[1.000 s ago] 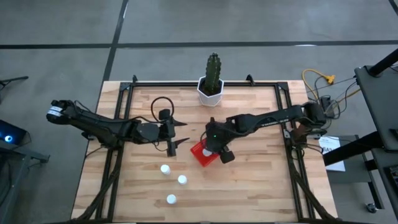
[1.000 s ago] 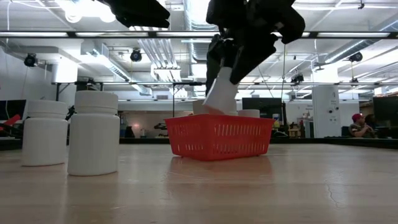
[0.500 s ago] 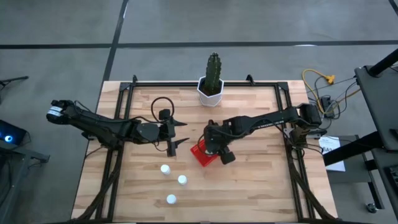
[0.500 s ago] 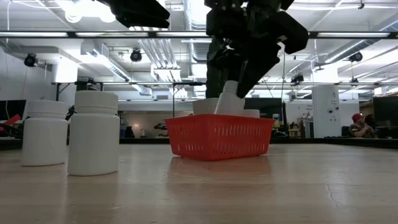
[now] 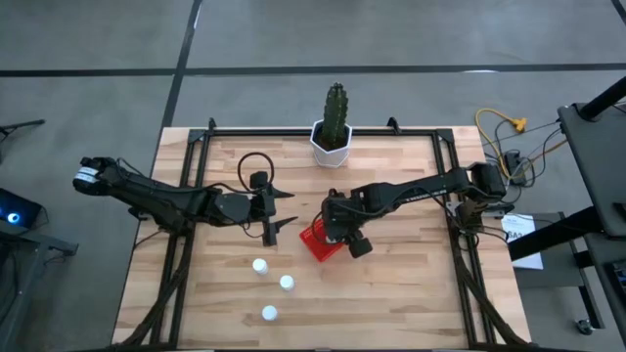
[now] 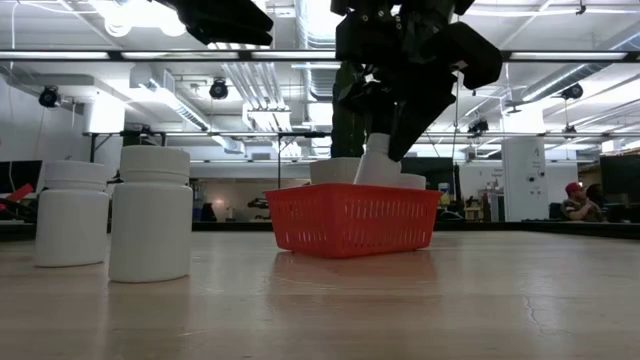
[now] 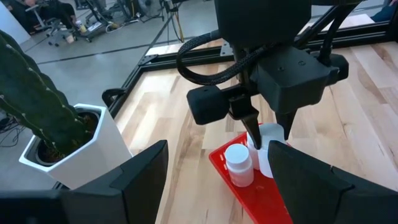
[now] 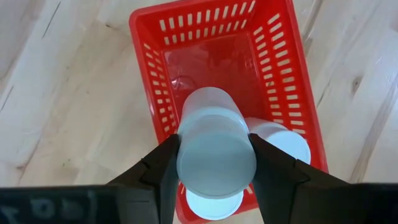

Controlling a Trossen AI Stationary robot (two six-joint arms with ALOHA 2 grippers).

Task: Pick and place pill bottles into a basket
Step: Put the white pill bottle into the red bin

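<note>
Basket (image 5: 320, 242) of bright red meshed plastic sat just right of the table's middle, and we saw the right gripper (image 8: 214, 163) directly over it, its two dark fingers (image 8: 163, 171) clamped on the sides of a white pill bottle (image 8: 215, 149). In the low view that held bottle (image 6: 378, 163) hung tilted, its lower end dipping behind the basket's rim (image 6: 350, 196). Two more capped bottles already stood inside the basket (image 8: 273, 74), one (image 8: 280, 138) at about four o'clock of the held bottle in the right wrist view and another (image 8: 213, 203) at six o'clock, both close beside it.

We counted three loose pill bottles (image 5: 259, 265) (image 5: 286, 283) (image 5: 269, 313) on the wooden table (image 5: 411, 293), at roughly seven o'clock from the basket.

The left gripper (image 5: 280, 210) hovered at nine o'clock of the basket, well apart from it, fingers spread and holding nothing. A cactus in a white faceted pot (image 5: 333, 143) stood at twelve o'clock, near the table's far edge.
</note>
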